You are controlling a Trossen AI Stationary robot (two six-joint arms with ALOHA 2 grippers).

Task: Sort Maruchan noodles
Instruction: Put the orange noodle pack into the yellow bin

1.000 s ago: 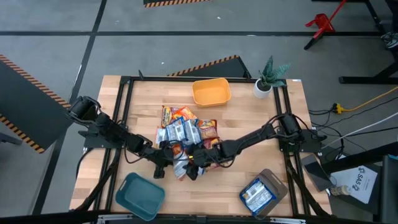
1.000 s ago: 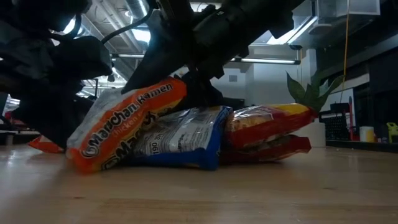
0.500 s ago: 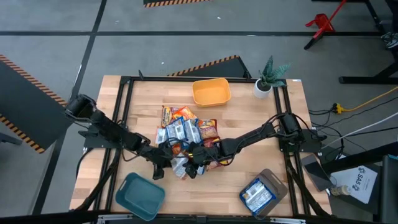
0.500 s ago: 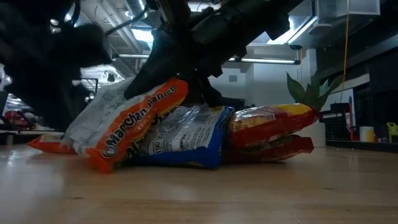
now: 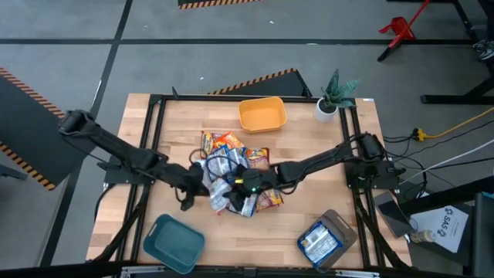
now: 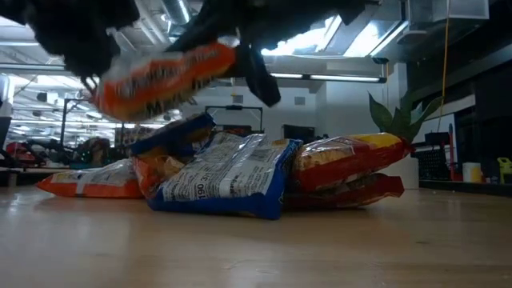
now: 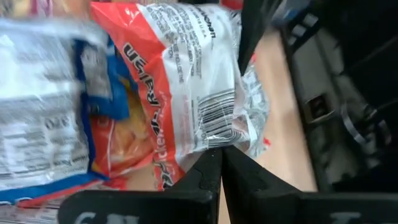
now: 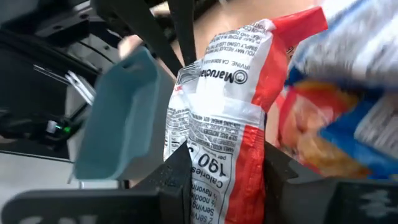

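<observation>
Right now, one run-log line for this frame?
left gripper: shut on orange packet | right gripper: shut on orange packet, other end | packet: lifted above pile | teal bin: nearby

Lifted orange packet [image 6: 164, 76] motion-blurred; lower pile packets mostly covered by others

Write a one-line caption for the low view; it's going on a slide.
Both pincers lift an orange Maruchan ramen packet above the pile of noodle packets on the wooden table.
</observation>
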